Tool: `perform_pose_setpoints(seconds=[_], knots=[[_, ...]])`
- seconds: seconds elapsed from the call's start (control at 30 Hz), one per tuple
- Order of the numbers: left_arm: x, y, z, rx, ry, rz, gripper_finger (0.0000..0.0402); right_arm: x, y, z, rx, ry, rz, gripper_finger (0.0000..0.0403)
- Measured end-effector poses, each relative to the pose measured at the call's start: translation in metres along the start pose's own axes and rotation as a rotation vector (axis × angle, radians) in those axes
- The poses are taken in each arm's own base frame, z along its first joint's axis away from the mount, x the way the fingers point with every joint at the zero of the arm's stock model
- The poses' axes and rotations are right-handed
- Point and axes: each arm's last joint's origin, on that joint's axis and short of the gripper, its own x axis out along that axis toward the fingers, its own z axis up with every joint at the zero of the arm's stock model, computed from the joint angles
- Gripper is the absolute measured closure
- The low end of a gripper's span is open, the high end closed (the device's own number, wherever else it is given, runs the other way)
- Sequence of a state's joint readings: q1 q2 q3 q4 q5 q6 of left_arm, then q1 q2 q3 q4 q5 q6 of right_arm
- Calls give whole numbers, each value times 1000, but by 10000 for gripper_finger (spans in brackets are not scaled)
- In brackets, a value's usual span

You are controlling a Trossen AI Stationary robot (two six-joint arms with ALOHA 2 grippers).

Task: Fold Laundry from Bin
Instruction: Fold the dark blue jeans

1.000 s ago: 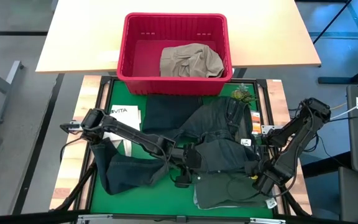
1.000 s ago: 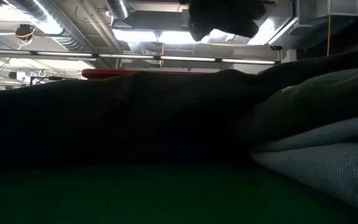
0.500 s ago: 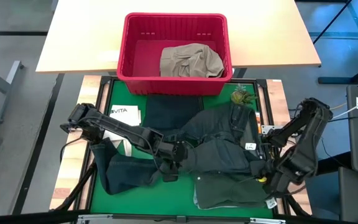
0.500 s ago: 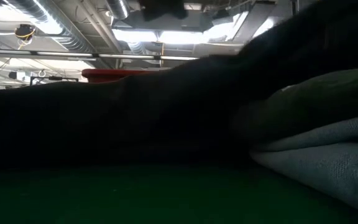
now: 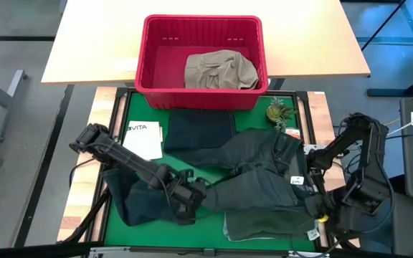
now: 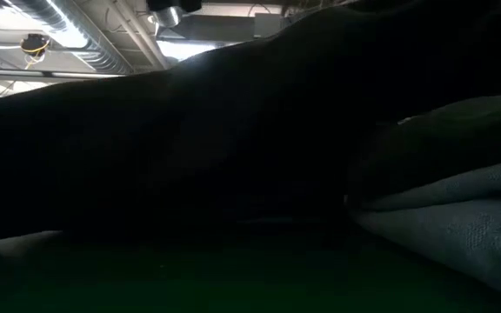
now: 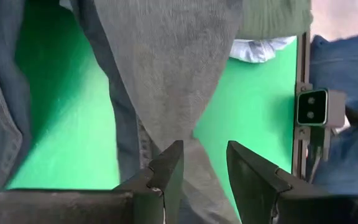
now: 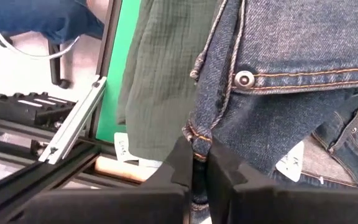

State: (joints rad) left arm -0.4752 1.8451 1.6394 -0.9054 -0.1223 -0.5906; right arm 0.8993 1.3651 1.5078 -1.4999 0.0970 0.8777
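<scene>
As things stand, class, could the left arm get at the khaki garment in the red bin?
Probably yes: the left gripper is open and empty above the jeans; the khaki garment lies uncovered in the red bin.

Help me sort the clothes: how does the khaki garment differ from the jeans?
The khaki garment is light beige; the jeans are dark blue denim. The khaki one lies bunched in the red bin, untouched; the jeans sprawl on the green mat, pinched by right gripper. Both are unfolded.

jeans [image 5: 249, 175] spread across mat centre, dark folded garment by bin [image 5: 201, 59]
</scene>
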Motion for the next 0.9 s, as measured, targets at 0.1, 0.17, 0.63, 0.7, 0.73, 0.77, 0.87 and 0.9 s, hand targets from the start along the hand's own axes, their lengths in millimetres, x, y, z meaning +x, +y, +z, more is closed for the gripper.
perform_pose_setpoints(seconds=[0.1,0.17,0.63,0.7,0.73,0.77,0.87,0.9], knots=[[7,-16,-11,-35,6,19,285,0,0,0,6,-5,-4,380],[15,-27,-20,-42,30,20,285,0,0,0,6,-6,-5,376],[56,-54,-49,-98,98,97,253,0,0,1,10,-7,-2,379],[57,-52,-47,-109,115,84,236,0,0,1,10,-6,-1,379],[57,-51,-46,-117,127,75,228,0,0,1,10,-5,-1,379],[57,-48,-44,-136,144,59,222,0,0,1,11,-5,0,378],[58,-38,-39,-179,223,34,214,0,0,1,11,-2,3,378],[58,-34,-39,-187,263,33,214,0,0,1,11,-2,3,378]])
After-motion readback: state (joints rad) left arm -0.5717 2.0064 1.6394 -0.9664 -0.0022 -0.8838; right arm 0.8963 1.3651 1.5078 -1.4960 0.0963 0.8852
